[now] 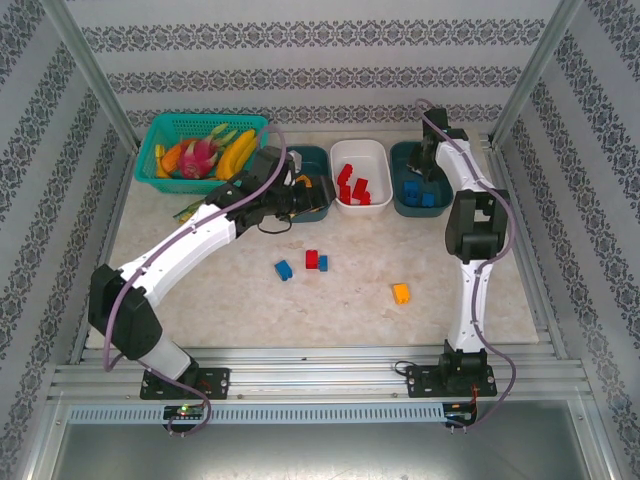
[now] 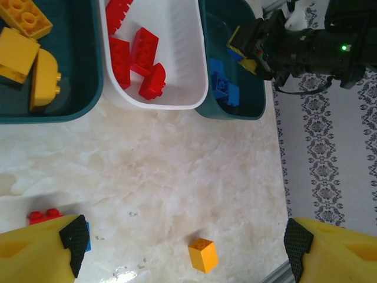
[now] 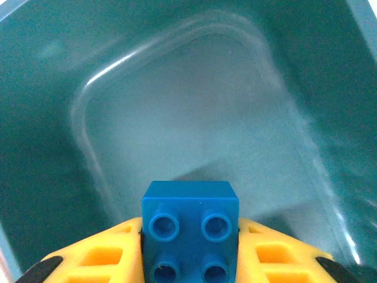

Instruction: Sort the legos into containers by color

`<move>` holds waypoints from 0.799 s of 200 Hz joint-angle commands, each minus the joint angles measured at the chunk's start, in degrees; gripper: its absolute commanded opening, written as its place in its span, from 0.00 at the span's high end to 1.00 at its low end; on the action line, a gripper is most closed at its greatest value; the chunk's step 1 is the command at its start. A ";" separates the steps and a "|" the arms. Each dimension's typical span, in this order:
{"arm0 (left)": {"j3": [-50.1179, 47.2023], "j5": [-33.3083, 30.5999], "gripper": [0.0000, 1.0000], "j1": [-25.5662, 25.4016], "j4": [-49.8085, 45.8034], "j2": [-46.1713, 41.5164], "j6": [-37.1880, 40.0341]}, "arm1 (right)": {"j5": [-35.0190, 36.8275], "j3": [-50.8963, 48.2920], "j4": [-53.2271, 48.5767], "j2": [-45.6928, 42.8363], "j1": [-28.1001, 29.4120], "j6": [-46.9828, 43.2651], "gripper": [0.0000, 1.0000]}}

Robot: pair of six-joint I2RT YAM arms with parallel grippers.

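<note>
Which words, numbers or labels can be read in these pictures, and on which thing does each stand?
No text can be read anywhere.
The blue brick in the right gripper: plain studs, no lettering legible.
The green packet near the basket: print too small to read.
The wallpaper: ornament only, no letters.

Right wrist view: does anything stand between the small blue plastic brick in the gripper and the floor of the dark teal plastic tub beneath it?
Nothing visible does. The right gripper is shut on the small blue plastic brick, and the stretch of the dark teal plastic tub floor below it lies bare.
</note>
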 commanded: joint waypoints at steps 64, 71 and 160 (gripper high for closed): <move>0.78 0.59 0.12 -0.21 1.53 -0.32 1.04 | -3.19 15.56 -8.68 9.16 -1.21 1.50 0.44; 0.61 0.44 0.12 -0.21 1.33 -0.71 1.02 | -3.04 15.32 -8.51 8.10 -0.95 0.93 0.41; -9.19 -7.04 0.11 2.91 -7.86 -12.90 -0.31 | 0.39 -20.59 4.12 -25.75 13.21 -2.05 0.36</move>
